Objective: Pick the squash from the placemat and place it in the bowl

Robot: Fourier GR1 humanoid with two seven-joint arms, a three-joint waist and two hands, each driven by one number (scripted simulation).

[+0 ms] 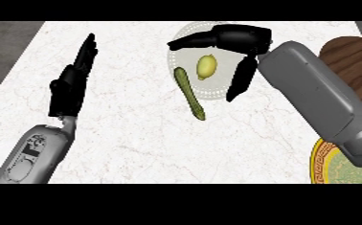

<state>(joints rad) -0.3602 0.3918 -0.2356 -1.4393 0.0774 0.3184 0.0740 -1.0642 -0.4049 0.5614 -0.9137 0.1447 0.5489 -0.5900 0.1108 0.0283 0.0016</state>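
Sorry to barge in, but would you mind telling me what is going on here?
The robot's right hand hangs open over a round pale placemat, its thumb and fingers spread either side of a small yellow lemon without holding it. A long green vegetable lies half off the placemat's edge. The left hand rests open at the left. A wooden bowl sits at the right edge.

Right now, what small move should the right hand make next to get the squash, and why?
Probably lower the right hand and close its fingers round the long green squash. The hand hangs open above the pale round placemat, holding nothing. The squash lies partly on the placemat, its lower end on the counter, beside a yellow lemon, which the fingers should avoid.
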